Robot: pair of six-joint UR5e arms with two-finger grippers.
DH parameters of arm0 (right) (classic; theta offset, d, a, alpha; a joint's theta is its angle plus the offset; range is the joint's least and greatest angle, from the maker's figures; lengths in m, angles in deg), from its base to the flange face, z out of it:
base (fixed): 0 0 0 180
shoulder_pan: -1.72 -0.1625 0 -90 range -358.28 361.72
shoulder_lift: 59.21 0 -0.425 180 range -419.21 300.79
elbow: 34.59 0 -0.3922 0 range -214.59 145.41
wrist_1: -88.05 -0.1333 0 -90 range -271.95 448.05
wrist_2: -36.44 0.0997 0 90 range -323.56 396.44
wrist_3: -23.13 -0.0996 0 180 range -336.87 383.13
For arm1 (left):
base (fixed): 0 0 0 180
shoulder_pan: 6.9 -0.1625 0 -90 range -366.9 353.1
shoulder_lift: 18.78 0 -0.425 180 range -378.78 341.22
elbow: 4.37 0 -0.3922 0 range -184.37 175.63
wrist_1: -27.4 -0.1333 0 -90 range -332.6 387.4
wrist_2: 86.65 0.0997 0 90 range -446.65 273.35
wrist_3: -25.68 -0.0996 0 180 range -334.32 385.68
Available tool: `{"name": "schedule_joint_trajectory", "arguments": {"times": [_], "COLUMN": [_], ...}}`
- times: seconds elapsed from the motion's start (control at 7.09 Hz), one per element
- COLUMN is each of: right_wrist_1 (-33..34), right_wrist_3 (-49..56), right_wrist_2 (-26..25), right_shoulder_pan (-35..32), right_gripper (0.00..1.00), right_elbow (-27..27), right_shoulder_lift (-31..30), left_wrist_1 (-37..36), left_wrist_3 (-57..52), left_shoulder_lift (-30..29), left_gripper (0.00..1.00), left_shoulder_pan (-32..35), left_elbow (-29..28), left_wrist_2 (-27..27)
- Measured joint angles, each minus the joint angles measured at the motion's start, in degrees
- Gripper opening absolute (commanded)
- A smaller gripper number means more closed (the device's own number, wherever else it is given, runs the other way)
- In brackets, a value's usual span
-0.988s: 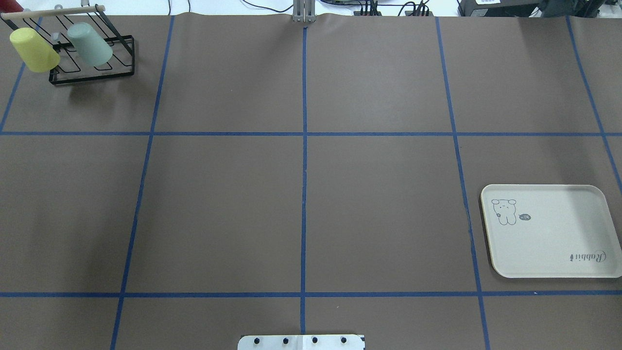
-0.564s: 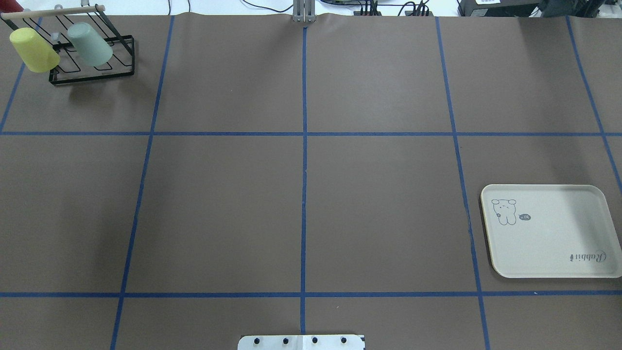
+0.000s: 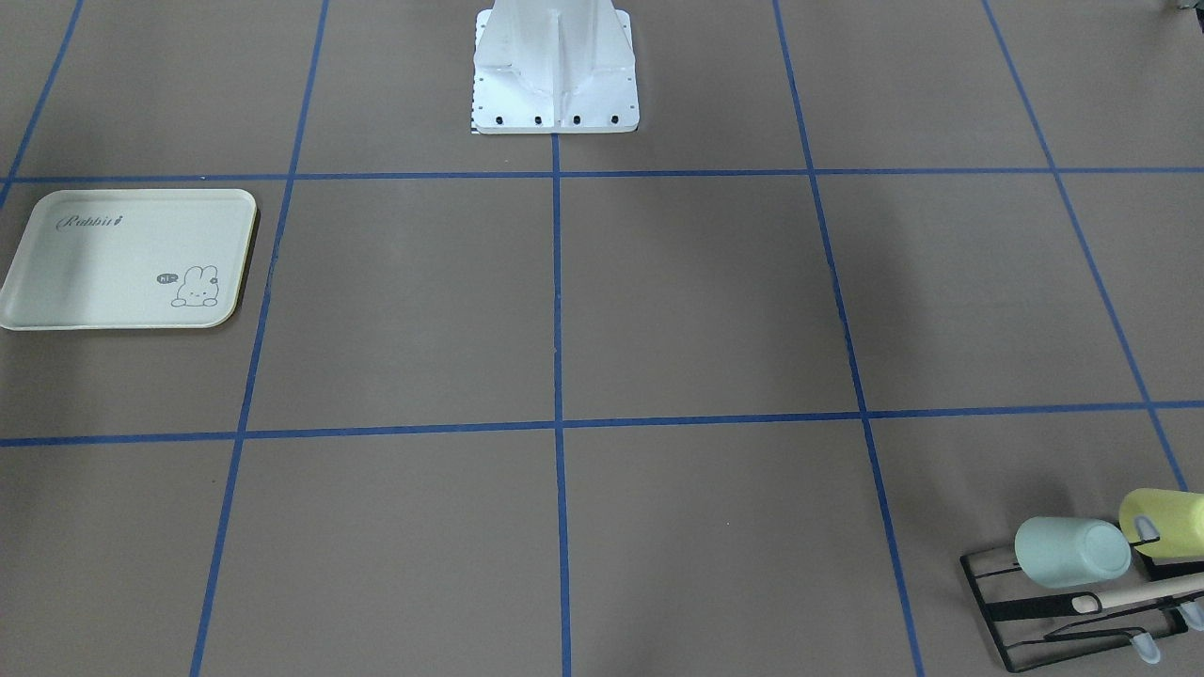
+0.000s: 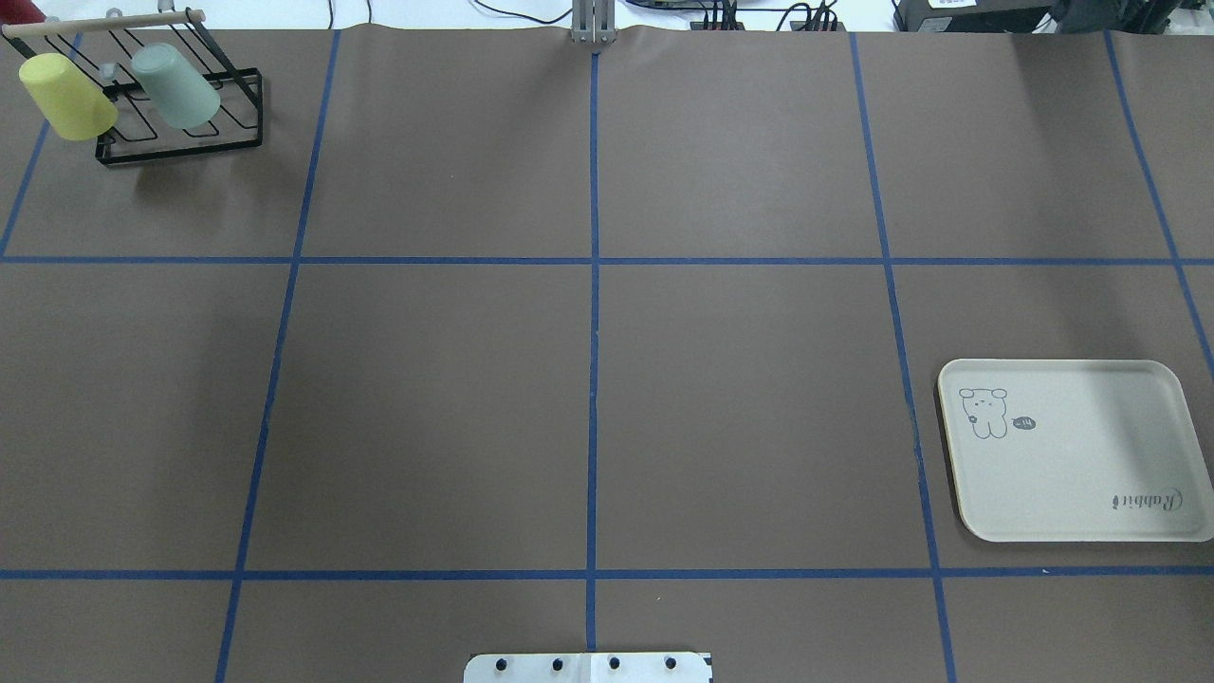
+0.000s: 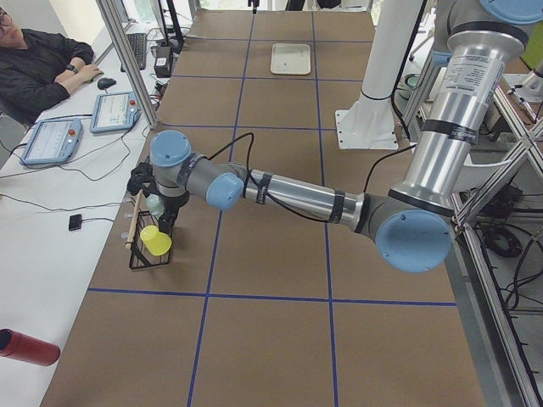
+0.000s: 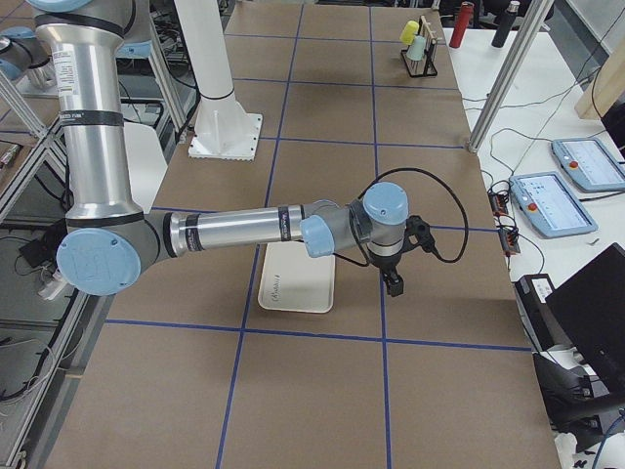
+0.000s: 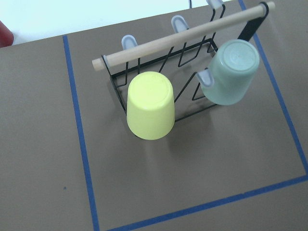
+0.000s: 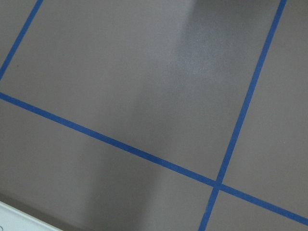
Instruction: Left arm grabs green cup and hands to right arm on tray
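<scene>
Left gripper (image 5: 141, 181) just above green cup (image 7: 231, 72), jaw spread impossible to tell. Grip wall squarely, slide off peg (image 7: 204, 78), miss yellow cup (image 7: 150, 106).

We look down from behind and facing the robot's base (image 3: 555, 75), along the table (image 4: 740, 379) from 2 ends, closely from 2 wrists; 5 views share the tray (image 4: 1072, 474).
</scene>
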Motion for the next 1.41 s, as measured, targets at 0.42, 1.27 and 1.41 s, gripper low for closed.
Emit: {"name": "schedule_joint_trajectory", "arguments": {"times": [0.42,1.27,1.41], "right_wrist_1": [0.0,0.0,0.0], "right_wrist_3": [-1.6,-1.7,-1.7], "right_wrist_2": [0.1,0.1,0.1], "right_shoulder_pan": [0.9,1.3,1.3], "right_gripper": [1.0,1.0,1.0], "right_elbow": [-0.1,-0.2,-0.2], "right_shoulder_lift": [0.1,0.1,0.1], "left_wrist_1": [0.2,4.1,5.5], "left_wrist_3": [10.5,13.5,13.5], "left_shoulder_lift": [-9.4,-19.9,-20.4], "left_gripper": [1.0,1.0,1.0], "left_shoulder_pan": [-6.1,-12.7,-12.9], "left_elbow": [-7.7,-22.5,-24.2], "left_wrist_2": [5.1,12.9,13.3]}}
